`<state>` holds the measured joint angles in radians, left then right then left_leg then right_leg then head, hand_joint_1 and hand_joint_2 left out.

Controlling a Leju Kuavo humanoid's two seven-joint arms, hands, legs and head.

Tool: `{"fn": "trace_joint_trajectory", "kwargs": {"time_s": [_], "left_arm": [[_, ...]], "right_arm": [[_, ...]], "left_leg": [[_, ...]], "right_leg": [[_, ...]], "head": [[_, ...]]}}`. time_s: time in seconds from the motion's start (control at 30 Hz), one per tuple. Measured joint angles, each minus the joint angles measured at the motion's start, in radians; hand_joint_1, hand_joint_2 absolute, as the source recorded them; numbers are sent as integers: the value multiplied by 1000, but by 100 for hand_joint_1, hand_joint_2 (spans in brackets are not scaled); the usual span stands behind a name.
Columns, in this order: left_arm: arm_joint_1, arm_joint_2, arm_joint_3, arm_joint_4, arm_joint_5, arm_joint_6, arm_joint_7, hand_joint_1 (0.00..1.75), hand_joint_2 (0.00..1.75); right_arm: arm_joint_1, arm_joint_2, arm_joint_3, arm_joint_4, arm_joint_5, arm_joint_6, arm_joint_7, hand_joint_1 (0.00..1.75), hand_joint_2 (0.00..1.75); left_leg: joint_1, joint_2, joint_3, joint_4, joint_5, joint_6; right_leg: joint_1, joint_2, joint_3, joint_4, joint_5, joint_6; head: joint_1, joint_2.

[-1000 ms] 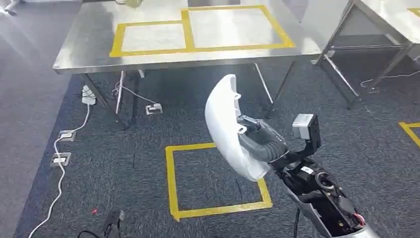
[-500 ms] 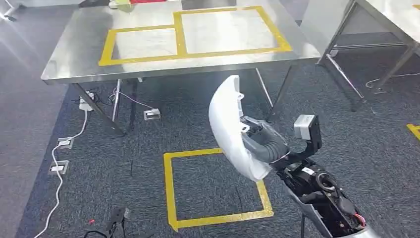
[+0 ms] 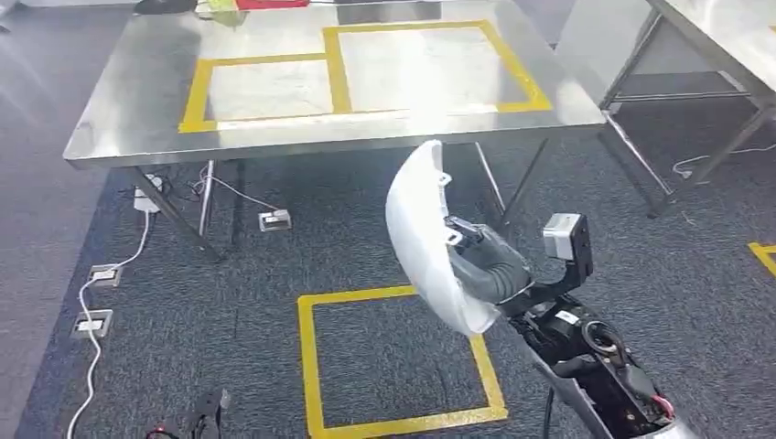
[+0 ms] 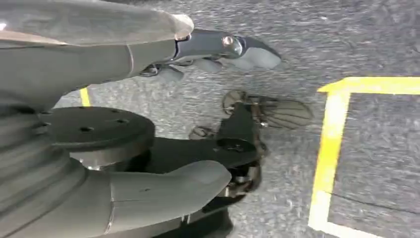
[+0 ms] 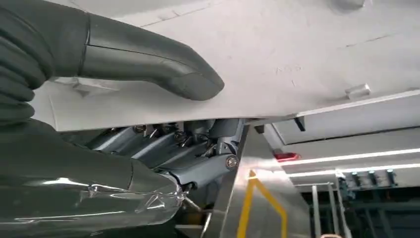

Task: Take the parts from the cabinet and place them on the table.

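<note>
Shell [image 3: 416,238], white and curved, is sitting in the right hand [image 3: 480,261], raised over the carpet; thumb is pressing one face, fingers [image 5: 198,168] are wrapping the other. Left hand [image 4: 148,124] is hanging over the floor, fingers apart, gripping nothing. Yellow tape square [image 3: 398,357] is lying on the carpet below the shell. Steel surface [image 3: 119,128] is standing beyond, carrying two taped yellow boxes [image 3: 334,69].

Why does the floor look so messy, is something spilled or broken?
Nothing is spilled or broken. A white cable and power sockets lie loose on the grey carpet under the steel table. The right hand holds the curved white plastic part tilted in the air.
</note>
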<state>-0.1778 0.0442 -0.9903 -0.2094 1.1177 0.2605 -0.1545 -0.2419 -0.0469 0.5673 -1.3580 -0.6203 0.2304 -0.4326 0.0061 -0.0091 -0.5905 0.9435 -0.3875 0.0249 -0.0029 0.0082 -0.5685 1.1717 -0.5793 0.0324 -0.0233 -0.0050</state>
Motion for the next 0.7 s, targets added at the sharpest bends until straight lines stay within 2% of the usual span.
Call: {"fn": "trace_joint_trajectory", "kwargs": {"time_s": [0.03,0.07,0.1,0.13,0.2,0.23,0.27,0.3,0.33,0.37,0.4,0.43,0.47,0.5,0.53,0.57,0.6,0.63,0.67,0.7], "left_arm": [[1,-1,0,0,0,0,0,0,175],[2,-1,0,0,0,0,0,0,175],[3,-1,0,0,0,0,0,0,175],[4,-2,0,0,0,0,0,0,175],[2,-4,0,0,0,-2,0,0,175],[3,-5,0,0,-1,-3,0,0,175],[1,-5,0,0,-1,-6,0,0,175],[-3,-6,0,0,-2,-7,0,0,175],[-3,-8,0,0,-2,-6,3,0,175],[-1,-8,0,0,-2,-6,3,0,175],[-1,-6,0,0,-2,-5,3,0,175],[-2,-7,0,-1,-2,-2,3,0,175],[-4,-8,0,-1,-2,-2,3,0,175],[-4,-8,0,-1,-1,-1,3,0,175],[-2,-8,0,-1,0,1,3,0,175],[1,-8,0,-1,0,1,3,0,175],[6,-8,0,-1,0,2,3,0,175],[9,-8,0,-1,1,2,3,0,175],[9,-8,0,-1,2,2,2,0,175],[9,-8,0,-1,3,3,2,0,175]], "right_arm": [[4,0,1,1,0,0,0,175,175],[7,0,1,3,0,0,1,175,175],[9,0,1,3,0,0,1,175,175],[10,0,1,4,0,0,1,175,175],[10,0,1,5,0,2,0,175,175],[10,0,2,6,0,3,0,175,175],[11,0,2,7,0,4,-1,175,175],[14,2,5,9,0,5,0,175,175],[15,2,5,9,0,6,-2,175,175],[14,4,5,10,0,8,-4,175,175],[13,9,5,10,3,12,-8,175,175],[12,11,5,10,5,14,-9,175,175],[9,12,5,11,5,18,-9,175,175],[8,15,6,13,5,21,-8,175,175],[9,17,6,16,5,21,-8,175,175],[9,17,7,18,5,22,-7,175,175],[10,18,8,20,5,23,-6,175,175],[10,18,8,21,5,23,-5,175,175],[9,19,8,23,5,24,-4,175,175],[9,22,8,23,5,24,-4,175,175]], "left_leg": [[0,0,7,0,-8,1],[0,-1,17,0,-16,1],[0,-3,30,0,-25,0],[0,-4,44,0,-35,-1],[0,-6,75,0,-55,-7],[0,-7,76,-2,-65,-11],[-4,-9,83,9,-71,-16],[-5,-10,79,2,-74,-22],[-5,-10,84,6,-72,-30],[-8,-11,91,1,-71,-33],[-5,-10,94,0,-83,-37],[-4,-5,84,36,-85,-39],[-2,-3,45,104,-98,-44],[0,-2,-10,190,-122,-52],[1,-1,-67,270,-158,-57],[1,-1,-105,316,-184,-60],[1,-1,-126,321,-183,-58],[1,-1,-123,284,-154,-55],[0,0,-103,214,-105,-48],[-2,0,-69,117,-37,-38]], "right_leg": [[0,0,-49,70,-37,5],[0,0,-83,108,-60,6],[-1,-1,-95,98,-52,6],[-2,-1,-89,53,-17,5],[-1,-1,-44,-112,118,-2],[0,0,-35,-186,197,-8],[6,-1,-51,-214,184,-15],[7,-1,-35,-210,187,-25],[10,-1,-37,-217,190,-35],[7,-3,-28,-221,190,-40],[-2,0,-9,-228,193,-45],[-1,1,0,-233,190,-49],[-1,-1,5,-233,186,-55],[-1,-2,9,-233,181,-58],[0,-1,13,-233,174,-59],[0,-1,19,-233,168,-60],[0,1,27,-233,160,-60],[1,2,38,-233,153,-59],[2,3,49,-233,145,-58],[3,3,62,-233,136,-57]], "head": [[2,0],[5,0],[7,0],[9,0],[11,0],[12,0],[10,0],[12,0],[10,0],[12,0],[12,0],[9,0],[1,0],[-1,0],[-1,0],[-4,0],[-6,0],[-10,0],[-12,0],[-15,0]]}}
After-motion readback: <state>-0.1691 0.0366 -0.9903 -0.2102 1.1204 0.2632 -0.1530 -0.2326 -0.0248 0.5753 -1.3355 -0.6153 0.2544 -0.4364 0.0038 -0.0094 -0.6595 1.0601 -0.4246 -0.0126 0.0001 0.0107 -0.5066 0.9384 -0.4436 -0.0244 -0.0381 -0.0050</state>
